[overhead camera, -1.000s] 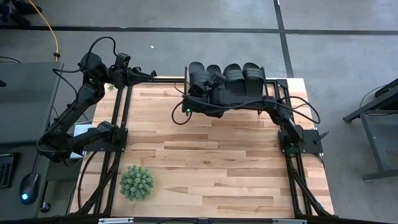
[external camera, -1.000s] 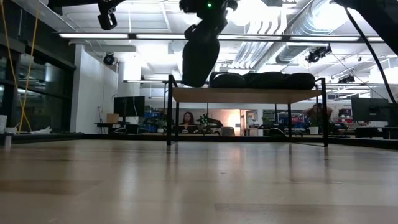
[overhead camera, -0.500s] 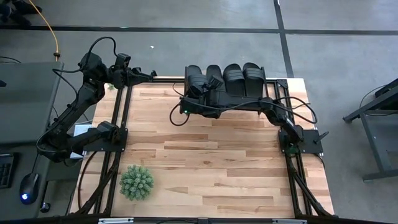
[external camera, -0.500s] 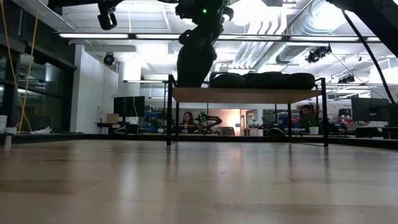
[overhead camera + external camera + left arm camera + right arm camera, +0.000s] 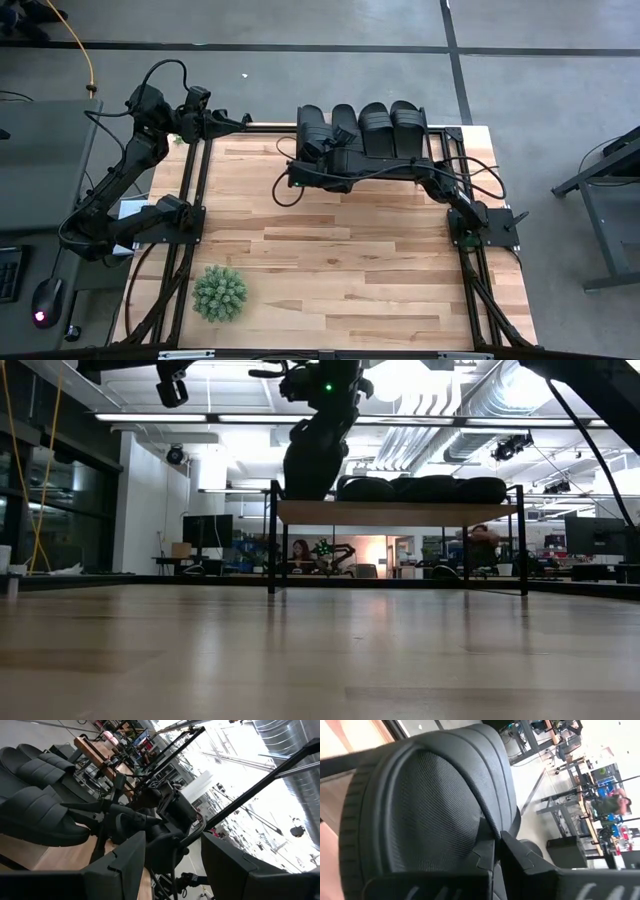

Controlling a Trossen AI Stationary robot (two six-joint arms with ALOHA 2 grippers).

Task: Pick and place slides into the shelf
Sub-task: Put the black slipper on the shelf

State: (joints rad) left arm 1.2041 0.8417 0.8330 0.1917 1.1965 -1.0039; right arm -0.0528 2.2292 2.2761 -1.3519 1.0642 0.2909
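Four black slides sit in a row at the shelf [image 5: 440,135] [image 5: 400,512] on the table's far edge. Three of them [image 5: 375,125] [image 5: 430,488] lie side by side on its wooden top. The leftmost slide [image 5: 313,128] [image 5: 312,460] [image 5: 420,805] is tilted at the shelf's left end, with my right gripper [image 5: 326,150] [image 5: 495,847] shut on it. My left gripper [image 5: 243,121] [image 5: 172,865] waits open at the table's far left corner. It points level toward the shelf with nothing between its fingers. My right gripper pinches the leftmost slide between its two shut fingers at a raised edge of the strap [image 5: 487,827]. The fingers come slanting down from the table's near right side. The slide tilts, its lower end [image 5: 300,495] level with the shelf's top; whether it rests there I cannot tell.
A green ball-shaped plant [image 5: 220,293] stands near the table's front left. Black frame rails [image 5: 195,200] run along both side edges of the table. The middle of the wooden table is bare. People sit in the room behind the shelf [image 5: 300,550].
My right gripper has sunk a little with the slide, staying shut. The slide is still at the shelf's left end and hangs lower than before.
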